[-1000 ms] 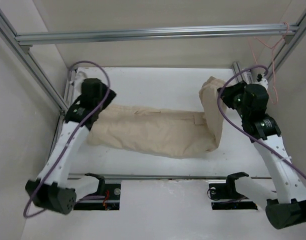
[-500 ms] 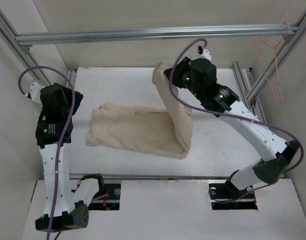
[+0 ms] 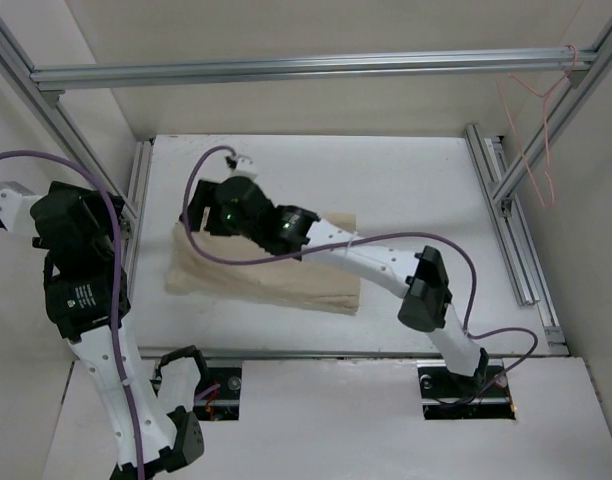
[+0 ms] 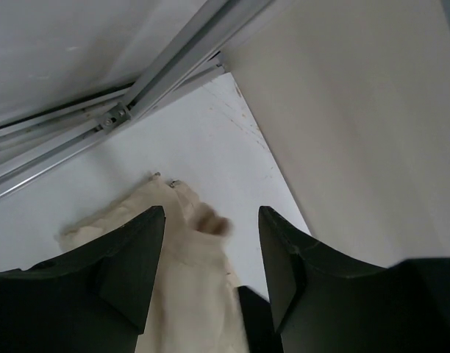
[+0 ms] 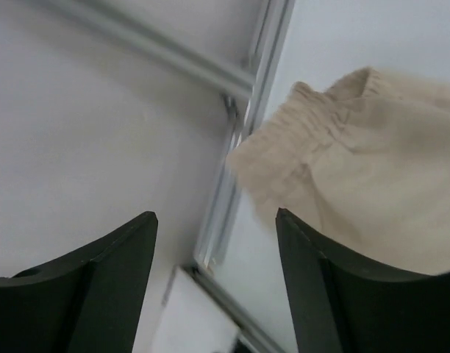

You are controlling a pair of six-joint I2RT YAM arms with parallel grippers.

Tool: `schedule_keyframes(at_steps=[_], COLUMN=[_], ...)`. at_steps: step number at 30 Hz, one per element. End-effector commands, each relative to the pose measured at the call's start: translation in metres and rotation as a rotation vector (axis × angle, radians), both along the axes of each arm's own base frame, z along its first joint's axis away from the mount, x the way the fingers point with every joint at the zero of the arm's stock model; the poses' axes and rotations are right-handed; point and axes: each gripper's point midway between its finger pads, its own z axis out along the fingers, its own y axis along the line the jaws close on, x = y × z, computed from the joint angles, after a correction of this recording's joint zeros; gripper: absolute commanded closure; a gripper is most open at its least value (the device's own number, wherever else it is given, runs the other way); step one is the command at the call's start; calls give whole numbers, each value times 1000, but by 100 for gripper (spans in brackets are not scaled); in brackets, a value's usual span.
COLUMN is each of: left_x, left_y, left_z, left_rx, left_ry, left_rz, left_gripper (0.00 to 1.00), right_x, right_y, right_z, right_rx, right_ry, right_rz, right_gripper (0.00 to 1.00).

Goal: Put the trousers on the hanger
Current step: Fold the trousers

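Observation:
The beige trousers (image 3: 278,284) lie folded double on the left half of the white table (image 3: 416,180). My right arm stretches across them, and my right gripper (image 3: 198,216) hovers open at their far left end. In the right wrist view that gripper (image 5: 216,220) holds nothing, and the elastic waistband (image 5: 335,125) sits just beyond its right finger. My left gripper (image 4: 210,213) is open and raised off the table's left side, looking down on the trousers (image 4: 182,265). The pink wire hanger (image 3: 534,92) hangs from the frame at the top right, far from both grippers.
Aluminium rails run along the table's left edge (image 3: 136,190) and right edge (image 3: 501,200). A frame bar (image 3: 306,68) crosses overhead at the back. Beige walls close in on three sides. The right arm's elbow (image 3: 426,290) hangs above the table's front.
My right gripper carried the trousers' right end over to the left, folding them double, then opened and let go. My left arm drew back to the left and upward.

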Motion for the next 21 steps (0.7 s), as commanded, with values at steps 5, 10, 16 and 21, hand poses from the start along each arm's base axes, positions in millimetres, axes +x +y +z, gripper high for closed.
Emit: schedule_keyframes(at_steps=[5, 10, 16, 21], left_x=[5, 33, 54, 63], left_y=[13, -7, -54, -111], left_z=[8, -50, -148, -193], left_rx=[51, 0, -28, 6], left_ry=[10, 121, 357, 457], left_rz=[38, -79, -285, -468], left_gripper=[48, 45, 38, 40], right_x=[-14, 33, 44, 14], right_y=[-39, -158, -284, -340], right_z=[57, 46, -56, -136], right_rx=[54, -6, -214, -274], right_ry=[-49, -60, 57, 211], right_rz=[46, -90, -191, -259], right_gripper=[19, 30, 81, 39])
